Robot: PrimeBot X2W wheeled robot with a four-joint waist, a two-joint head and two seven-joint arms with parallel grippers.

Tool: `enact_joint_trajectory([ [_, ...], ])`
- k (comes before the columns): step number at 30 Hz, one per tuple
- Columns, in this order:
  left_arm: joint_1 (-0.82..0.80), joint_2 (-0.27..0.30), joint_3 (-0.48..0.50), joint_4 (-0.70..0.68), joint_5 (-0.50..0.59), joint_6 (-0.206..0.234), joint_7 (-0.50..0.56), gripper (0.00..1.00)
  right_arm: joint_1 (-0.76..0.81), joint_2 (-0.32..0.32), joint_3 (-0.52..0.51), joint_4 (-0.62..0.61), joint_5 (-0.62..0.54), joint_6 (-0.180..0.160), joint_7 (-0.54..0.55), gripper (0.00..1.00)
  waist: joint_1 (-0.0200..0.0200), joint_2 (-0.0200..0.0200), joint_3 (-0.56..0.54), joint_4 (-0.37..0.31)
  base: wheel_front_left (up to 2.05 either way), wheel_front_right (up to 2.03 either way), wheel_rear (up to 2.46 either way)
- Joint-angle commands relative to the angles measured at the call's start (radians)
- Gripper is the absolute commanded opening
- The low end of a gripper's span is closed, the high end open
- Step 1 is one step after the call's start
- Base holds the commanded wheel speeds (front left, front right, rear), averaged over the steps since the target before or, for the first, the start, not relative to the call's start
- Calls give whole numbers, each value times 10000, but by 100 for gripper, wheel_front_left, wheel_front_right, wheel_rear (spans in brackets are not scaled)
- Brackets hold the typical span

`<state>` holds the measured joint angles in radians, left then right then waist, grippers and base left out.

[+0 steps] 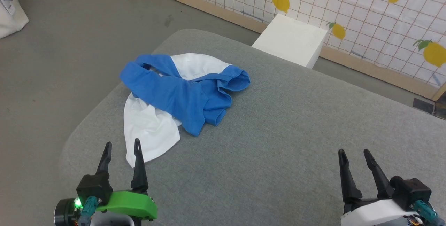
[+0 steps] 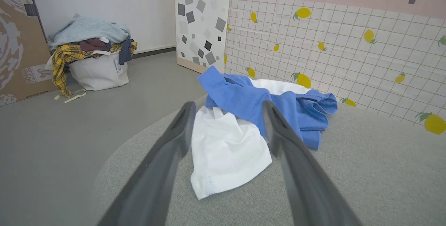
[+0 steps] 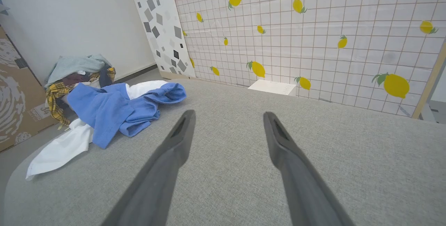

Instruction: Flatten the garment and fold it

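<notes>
Garment (image 1: 167,93): crumpled heap, blue sleeves bunched across the white body, white hem trailing loose.
Where: left side of the grey tabletop (image 1: 278,132).
Left fingers (image 1: 139,170): spread wide, empty, near the hem.
Right fingers (image 1: 346,177): spread wide, empty, well apart.

One garment (image 1: 174,93), blue and white, is counted on one grey table (image 1: 278,132), and one white block (image 1: 291,39) is counted past the table's far edge. Two grippers are counted, the left gripper (image 1: 122,143) and the right gripper (image 1: 354,152), and two dark fingers (image 1: 139,170) are counted on each, four in all. On the floor (image 1: 69,27) one white bag (image 2: 97,71) heaped with clothes (image 2: 87,31) and one cardboard box (image 2: 17,45) are counted, one speckled board (image 2: 202,20) is counted too, and five yellow lemons (image 1: 280,0) are counted on the wall (image 1: 366,17) in the head view.
</notes>
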<state>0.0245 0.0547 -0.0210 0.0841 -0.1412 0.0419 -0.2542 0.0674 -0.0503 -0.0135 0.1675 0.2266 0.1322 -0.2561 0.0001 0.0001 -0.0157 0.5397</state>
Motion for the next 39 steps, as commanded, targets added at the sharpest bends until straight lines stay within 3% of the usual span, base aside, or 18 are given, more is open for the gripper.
enact_joint_trajectory([
  [1, 186, -45, 2, 16, -6, 32, -76, 100, 170, 1, -45, -24, -187, -15, -57, 100, -1, -1, -11, -15, 0, 0, 0],
  [8, -230, 36, -133, 536, 81, -243, -76, 100, 105, 1, -139, -229, -513, -15, 128, 100, -1, -1, 60, -85, 0, 0, 0],
  [13, -2124, 219, -23, 1766, -264, -541, 363, 100, -84, 1, -99, -585, -769, -15, 462, 100, -1, -1, 463, -322, 0, 0, 0],
  [20, -5612, 338, 819, 4343, -1993, -973, 2556, 100, -561, 1, -86, -1487, -1406, -15, 1244, 100, -1, -1, 1872, -1162, 0, 0, 0],
  [24, -7062, 692, 960, 5854, -2559, -1156, 4105, 100, -773, 1, -158, -2013, -1661, -15, 1616, 100, -1, -1, 2768, -1791, 0, 0, 0],
  [34, -8195, 1178, 1004, 8308, -3126, -1271, 6382, 100, -1027, 1, -370, -2611, -1833, -15, 1892, 100, -1, -1, 4040, -2621, 0, 0, 0],
  [39, -8169, 1157, 1033, 8994, -3327, -1266, 6753, 100, -1127, 1, -329, -2612, -1756, -15, 1896, 100, -1, -1, 4154, -2654, 0, 0, 0],
])
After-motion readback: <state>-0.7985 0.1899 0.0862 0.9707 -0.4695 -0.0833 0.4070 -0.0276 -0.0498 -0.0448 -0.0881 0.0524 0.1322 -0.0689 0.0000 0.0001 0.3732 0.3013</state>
